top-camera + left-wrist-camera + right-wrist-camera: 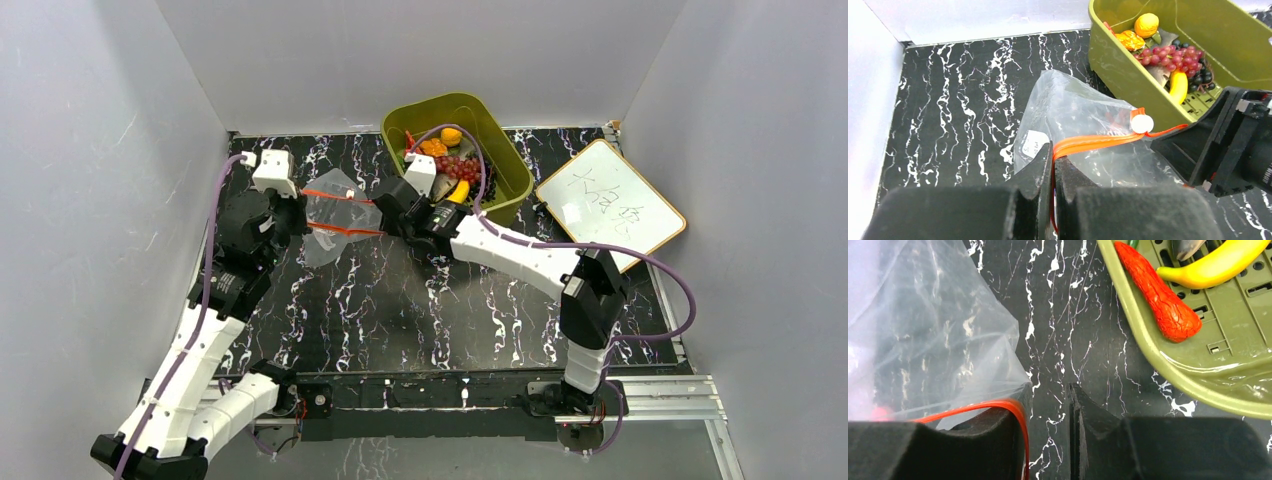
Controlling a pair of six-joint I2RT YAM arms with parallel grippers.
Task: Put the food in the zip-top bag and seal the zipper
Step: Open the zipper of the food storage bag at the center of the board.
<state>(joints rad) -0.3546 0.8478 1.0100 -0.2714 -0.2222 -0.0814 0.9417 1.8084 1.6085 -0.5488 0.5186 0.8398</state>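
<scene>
We start at the green basket (1118,65): all the food we can see lies inside it. The orange (1146,24) sits toward its far end, the red grapes (1168,55) are in the middle, and the banana (1178,86) lies on the slotted floor nearer us. In the right wrist view, the red chili (1160,300) rests along the basket's inner wall, just beside the banana.

The clear bag (1073,105) is held up above the black marbled table (958,100), just left of the basket and not touching it. No food shows inside it. Its red-orange zipper (1098,141) is stretched in a line pointing toward the basket, and a small white slider (1142,123) sits on the end nearest the basket.

The left gripper (1053,155) is at the end of the zipper farthest from the basket. Its fingers are pressed together on the strip, with no gap showing.

The right gripper (1048,400) is between the bag and the basket, close to the basket's near wall. Its jaws stand a narrow gap apart, and bare table shows between them. The zipper curls over the edge of one finger (998,440) on the bag's side. We cannot tell whether that finger is inside the bag's mouth or only against it.

A whiteboard (610,205) lies on the table to the basket's right.
</scene>
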